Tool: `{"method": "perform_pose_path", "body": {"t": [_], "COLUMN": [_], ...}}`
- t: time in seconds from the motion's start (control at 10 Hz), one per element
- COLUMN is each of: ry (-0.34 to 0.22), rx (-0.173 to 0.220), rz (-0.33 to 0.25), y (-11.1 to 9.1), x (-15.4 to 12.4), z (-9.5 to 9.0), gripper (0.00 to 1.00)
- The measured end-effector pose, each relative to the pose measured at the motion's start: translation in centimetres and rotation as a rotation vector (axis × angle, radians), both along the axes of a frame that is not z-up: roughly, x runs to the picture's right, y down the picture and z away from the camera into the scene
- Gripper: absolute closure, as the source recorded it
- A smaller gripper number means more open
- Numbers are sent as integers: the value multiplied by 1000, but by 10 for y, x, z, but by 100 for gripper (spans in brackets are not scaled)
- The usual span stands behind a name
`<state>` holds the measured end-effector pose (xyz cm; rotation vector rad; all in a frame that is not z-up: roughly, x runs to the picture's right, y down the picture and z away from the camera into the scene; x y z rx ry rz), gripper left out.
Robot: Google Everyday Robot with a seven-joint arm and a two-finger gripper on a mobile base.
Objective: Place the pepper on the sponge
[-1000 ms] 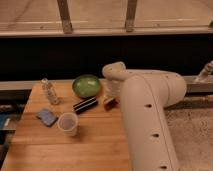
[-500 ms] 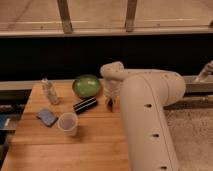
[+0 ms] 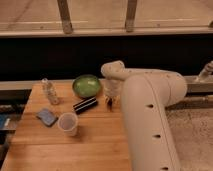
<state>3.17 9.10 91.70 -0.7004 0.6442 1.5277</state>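
1 pincer [image 3: 109, 101]: pressed together, low on wooden table [image 3: 90, 145], small dark-red pepper likely between. 1 flat blue-grey rectangular sponge [image 3: 47, 116]: bare. Advice: lift straight, confirm hold.

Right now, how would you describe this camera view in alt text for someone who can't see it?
A white robot arm reaches down to a wooden table, its gripper shut near the right side beside a black bar. Left of it are a green bowl, a bottle, a clear cup and a blue-grey sponge; no pepper shows clearly.
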Motion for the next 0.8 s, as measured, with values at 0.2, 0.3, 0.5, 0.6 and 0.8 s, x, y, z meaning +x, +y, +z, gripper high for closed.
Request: {"method": "perform_pose_path", "body": {"t": [0.2,0.3,0.5,0.6,0.8], "ry": [-31,-55,-122,-187,-305], "rx": [30,44,73,89,103], "rz": [0,0,-17,-44,-103], "y": [-27,-43,-71,-84,-96], "x": [-2,-5,-20,-40,-87], "z": [-13,-23,-41,-48,-59], "gripper": [100,100,100,100,100]}}
